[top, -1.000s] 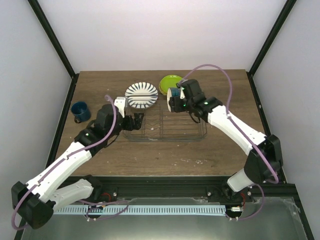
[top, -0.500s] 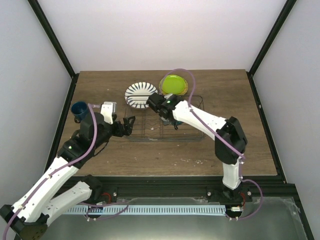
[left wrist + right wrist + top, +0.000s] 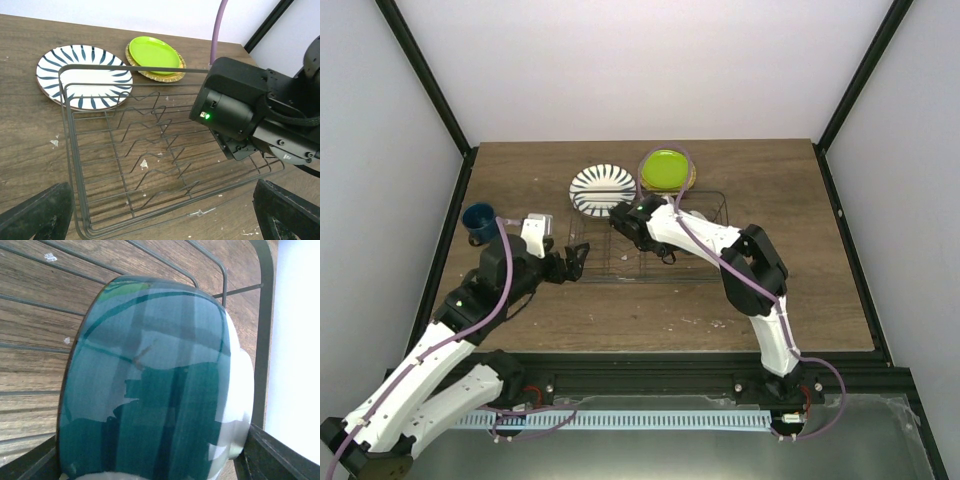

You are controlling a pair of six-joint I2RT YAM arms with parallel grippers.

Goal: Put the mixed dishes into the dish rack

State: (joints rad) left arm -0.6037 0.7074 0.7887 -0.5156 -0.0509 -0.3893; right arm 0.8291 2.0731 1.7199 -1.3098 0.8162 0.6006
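While reaching across the dish rack (image 3: 698, 256) from overhead, hiding the right jaws' load under the wrist (image 3: 645, 222); hanging the left jaws just left of the rack; leaving the mug (image 3: 478, 221) well left of it, striped plate (image 3: 601, 190) and green plate (image 3: 666, 170) just behind. Left wrist view: spreading the left jaws wide, holding nothing. Right wrist view: clamping the right jaws on the cream bowl (image 3: 150, 385), blue side toward the lens, close over the rack's wires beside its rim. Probably calling for lowering slowly, seating the bowl between wires before releasing.
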